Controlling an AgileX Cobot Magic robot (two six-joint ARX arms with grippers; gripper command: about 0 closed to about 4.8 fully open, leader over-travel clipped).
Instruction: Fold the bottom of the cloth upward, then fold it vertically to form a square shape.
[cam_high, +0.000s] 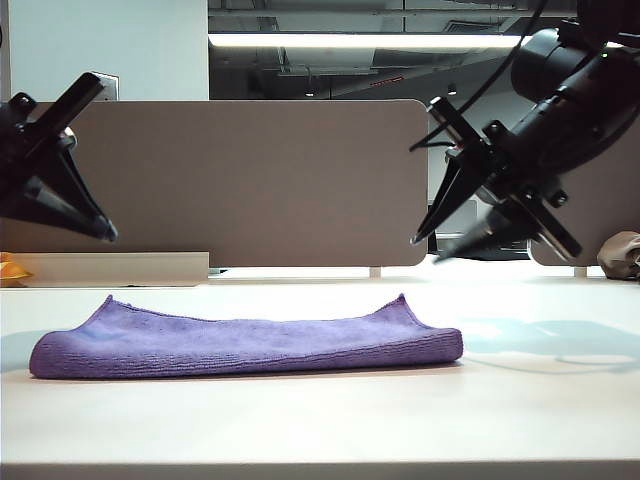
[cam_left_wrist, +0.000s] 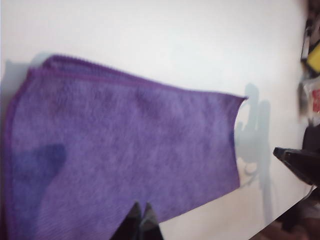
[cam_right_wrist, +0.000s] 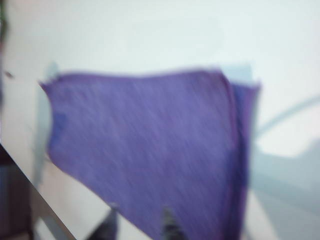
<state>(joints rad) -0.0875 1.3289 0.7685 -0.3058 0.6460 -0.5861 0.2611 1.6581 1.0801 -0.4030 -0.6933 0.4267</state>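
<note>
Jaws of the left gripper (cam_left_wrist: 140, 220) meet, holding nothing, raised at far left. Right gripper (cam_right_wrist: 139, 222), raised at right, shows a gap between its blurred fingertips. Both hang clear above the cloth (cam_high: 245, 345), folded flat mid-table (cam_high: 320, 420), corners upturned; bare surface all around. Wrist views show its doubled hemmed edges.

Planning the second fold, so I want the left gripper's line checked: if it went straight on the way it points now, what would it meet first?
Probably the cloth: in the left wrist view the closed left gripper points straight at its purple surface, with nothing between. It hangs above the table, so depth is uncertain.
</note>
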